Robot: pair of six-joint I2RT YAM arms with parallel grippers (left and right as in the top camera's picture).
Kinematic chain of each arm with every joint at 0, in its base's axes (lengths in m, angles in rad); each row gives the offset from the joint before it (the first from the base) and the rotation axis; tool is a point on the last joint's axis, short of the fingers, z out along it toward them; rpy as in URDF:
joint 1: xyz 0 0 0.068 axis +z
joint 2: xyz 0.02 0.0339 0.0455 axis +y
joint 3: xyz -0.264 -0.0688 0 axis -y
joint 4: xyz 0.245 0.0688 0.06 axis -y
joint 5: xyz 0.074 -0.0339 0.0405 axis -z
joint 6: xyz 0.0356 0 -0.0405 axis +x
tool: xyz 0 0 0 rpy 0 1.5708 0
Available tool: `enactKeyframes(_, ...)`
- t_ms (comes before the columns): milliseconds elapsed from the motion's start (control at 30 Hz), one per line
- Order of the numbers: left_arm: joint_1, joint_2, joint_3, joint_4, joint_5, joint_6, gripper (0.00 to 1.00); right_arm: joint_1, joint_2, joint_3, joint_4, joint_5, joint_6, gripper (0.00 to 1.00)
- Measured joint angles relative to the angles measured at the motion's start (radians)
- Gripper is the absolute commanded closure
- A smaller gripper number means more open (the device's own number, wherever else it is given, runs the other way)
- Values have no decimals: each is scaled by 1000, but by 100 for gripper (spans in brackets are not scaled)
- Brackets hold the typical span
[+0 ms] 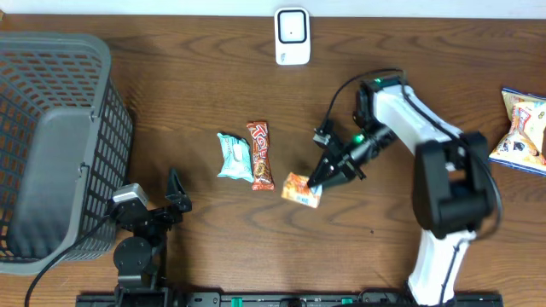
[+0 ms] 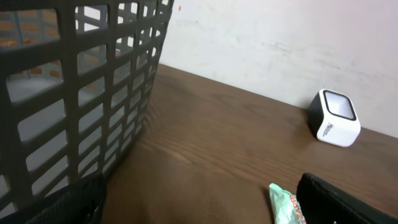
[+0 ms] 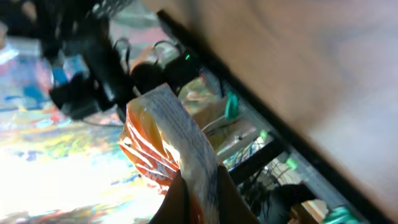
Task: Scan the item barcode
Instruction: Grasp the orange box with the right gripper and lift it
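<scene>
Jaws of the left gripper point(image 1: 177, 201) stand wide and empty near the front edge of the table point(image 1: 205, 77), just beside the basket point(image 1: 51, 85). Mid-table, the right gripper point(image 1: 316, 181) pinches the orange snack packet point(image 1: 299, 192). A red bar point(image 1: 259, 153) and a teal packet point(image 1: 233, 156) lie to its left. Bare wood runs on to the scanner point(image 1: 292, 36) at the far edge.

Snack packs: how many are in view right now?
4. A teal pack and a red bar lie side by side mid-table; an orange pack is held by the right gripper; a chip bag sits at the right edge, partly cut off.
</scene>
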Motion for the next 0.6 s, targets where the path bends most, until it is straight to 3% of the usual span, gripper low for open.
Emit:
enactKeyframes(333,0,0,0,0,0,0,2,1,-203,-349,-3,-57,-127,99)
enactKeyframes(600,0,0,0,0,0,0,2,1,-207,-432,-3,-93,-169,99)
